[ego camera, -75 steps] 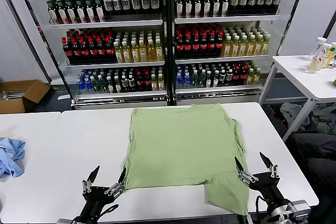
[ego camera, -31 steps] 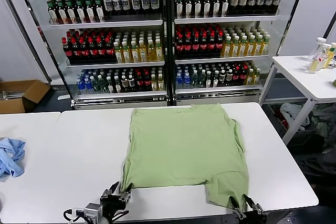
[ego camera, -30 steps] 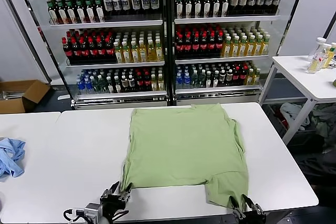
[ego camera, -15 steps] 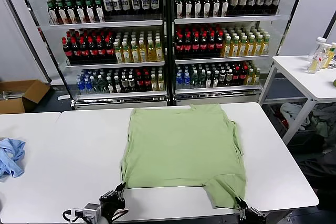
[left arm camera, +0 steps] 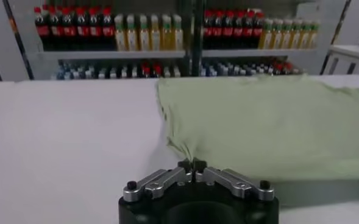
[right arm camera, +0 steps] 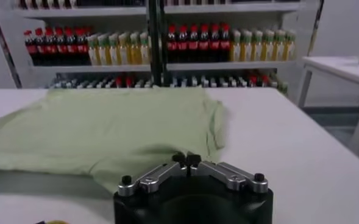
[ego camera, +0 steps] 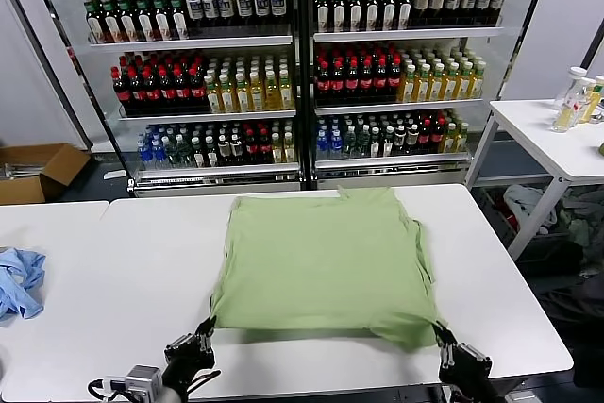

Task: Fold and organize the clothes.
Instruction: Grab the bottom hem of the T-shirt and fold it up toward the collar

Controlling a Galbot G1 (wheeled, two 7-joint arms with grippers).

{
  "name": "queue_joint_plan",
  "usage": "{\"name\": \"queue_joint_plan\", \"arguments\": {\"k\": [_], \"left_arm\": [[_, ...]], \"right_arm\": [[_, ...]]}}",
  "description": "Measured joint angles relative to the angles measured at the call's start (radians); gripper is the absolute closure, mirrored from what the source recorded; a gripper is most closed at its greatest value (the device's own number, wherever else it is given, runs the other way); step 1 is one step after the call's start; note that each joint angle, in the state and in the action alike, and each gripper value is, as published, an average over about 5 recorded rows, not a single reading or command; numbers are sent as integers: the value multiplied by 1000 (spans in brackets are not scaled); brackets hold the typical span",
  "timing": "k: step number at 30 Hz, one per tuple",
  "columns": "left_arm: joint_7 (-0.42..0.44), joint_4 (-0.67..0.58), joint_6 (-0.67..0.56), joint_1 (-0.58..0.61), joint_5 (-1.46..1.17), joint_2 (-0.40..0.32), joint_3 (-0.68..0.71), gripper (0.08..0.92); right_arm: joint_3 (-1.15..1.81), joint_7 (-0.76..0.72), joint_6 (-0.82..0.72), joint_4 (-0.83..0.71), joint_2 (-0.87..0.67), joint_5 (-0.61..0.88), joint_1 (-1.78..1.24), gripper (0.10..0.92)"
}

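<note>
The light green shirt (ego camera: 326, 257) lies spread on the white table (ego camera: 142, 271); its collar, buttons and chest graphic do not show. My left gripper (ego camera: 207, 327) is at the table's near edge, shut on the shirt's near left corner; in the left wrist view its fingertips (left arm camera: 192, 165) pinch the fabric (left arm camera: 270, 122). My right gripper (ego camera: 437, 331) is shut on the near right corner; the right wrist view shows it (right arm camera: 186, 160) closed on the cloth (right arm camera: 100, 131). The near hem is stretched between both grippers.
A crumpled light blue cloth (ego camera: 19, 280) lies at the table's left end. Shelves of bottles (ego camera: 302, 63) stand behind the table. A cardboard box (ego camera: 38, 172) is on the floor at the left, a second white table (ego camera: 557, 134) at the right.
Both grippers closed on the shirt's near corners and lifted the hem. The flap at the near right still hangs loose, and the shirt slid slightly left.
</note>
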Motion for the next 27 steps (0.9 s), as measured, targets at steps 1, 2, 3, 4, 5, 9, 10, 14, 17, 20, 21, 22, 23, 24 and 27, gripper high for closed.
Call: {"name": "queue_joint_plan", "arguments": {"k": [1,2,3,4,5,9,10,14,17,20,21,22,23,24,27], "left_arm": [[0,-3,2,-3,-4,3,-1,917],[1,-4,3,-8,-9,6,-2,917],[1,-5,3,-13,-13,10,-2,917],[1,-4,4,-19,-17,14,-2,917],[1,-2,3,-26,-22,18,0,917],[4,16,-1,-63,-42,36,9,917],[4,23,-2,-74,-47,42,12,917],[5,59,-2,-125,-63,64,27,917],[5,95,-4,-171,-72,83,43,917],[3,135,-5,-218,-81,100,60,917],[2,149,-6,-234,-84,104,66,917],[1,163,-6,-250,-86,108,73,917],[0,176,-6,-266,-88,113,79,917],[0,190,-6,-282,-90,116,85,917],[-2,232,-5,-329,-93,125,105,917]], "right_arm": [[-4,2,-1,-5,-6,2,17,916],[-9,4,-3,-11,-11,5,36,916],[-15,6,-4,-18,-17,7,57,916],[-23,7,-6,-27,-22,9,79,916],[-31,8,-7,-37,-27,11,102,916],[-74,8,-15,-86,-49,18,204,916],[-86,7,-16,-99,-55,18,229,916],[-136,4,-21,-153,-69,16,327,916],[-173,2,-25,-195,-71,12,394,916],[-208,0,-29,-236,-70,8,453,916],[-219,-1,-30,-250,-69,6,471,916],[-230,-2,-32,-263,-68,4,489,916],[-241,-3,-33,-276,-67,2,506,916],[-251,-4,-35,-290,-65,0,523,916],[-281,-7,-40,-327,-61,-8,570,916]]}}
